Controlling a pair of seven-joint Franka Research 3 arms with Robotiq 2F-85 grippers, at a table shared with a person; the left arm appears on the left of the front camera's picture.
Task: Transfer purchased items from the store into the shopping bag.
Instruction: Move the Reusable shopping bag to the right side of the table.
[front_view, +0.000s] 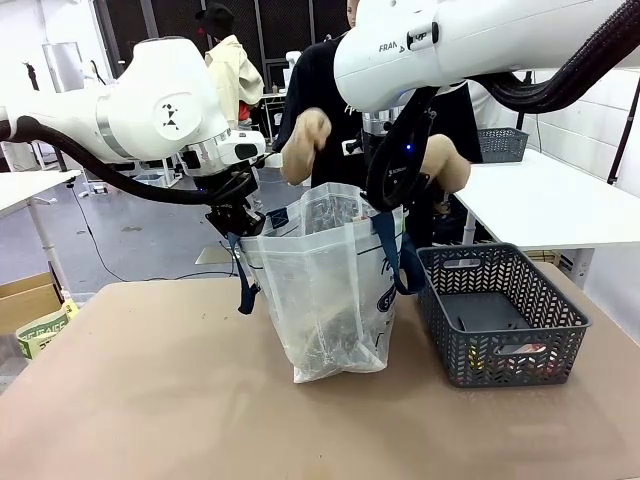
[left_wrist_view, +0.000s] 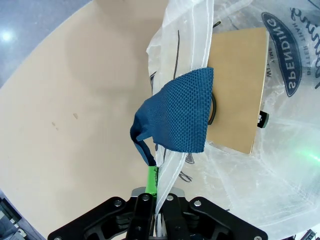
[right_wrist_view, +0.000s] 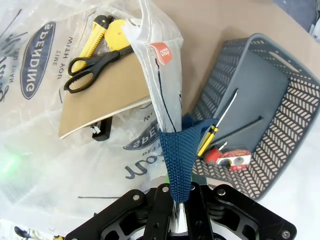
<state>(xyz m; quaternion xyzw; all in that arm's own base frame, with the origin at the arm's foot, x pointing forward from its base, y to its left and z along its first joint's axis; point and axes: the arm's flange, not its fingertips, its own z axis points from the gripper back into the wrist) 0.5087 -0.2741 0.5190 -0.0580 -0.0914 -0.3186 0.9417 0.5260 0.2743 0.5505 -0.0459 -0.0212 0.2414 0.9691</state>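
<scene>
Front view: shopping bag (front_view: 320, 290) upright on the table (front_view: 150, 400), store basket (front_view: 500, 320) just beside it. Right wrist view looks inside: scissors (right_wrist_view: 90, 62), yellow knife (right_wrist_view: 107, 32) and brown board (right_wrist_view: 100, 107) in the bag; screwdriver (right_wrist_view: 216, 127) and tape measure (right_wrist_view: 231, 158) in the basket. The left pincer (front_view: 237, 228) is clamped on a navy strap (left_wrist_view: 175, 112), the right pincer (front_view: 387, 212) on the opposite strap (right_wrist_view: 180, 155).
</scene>
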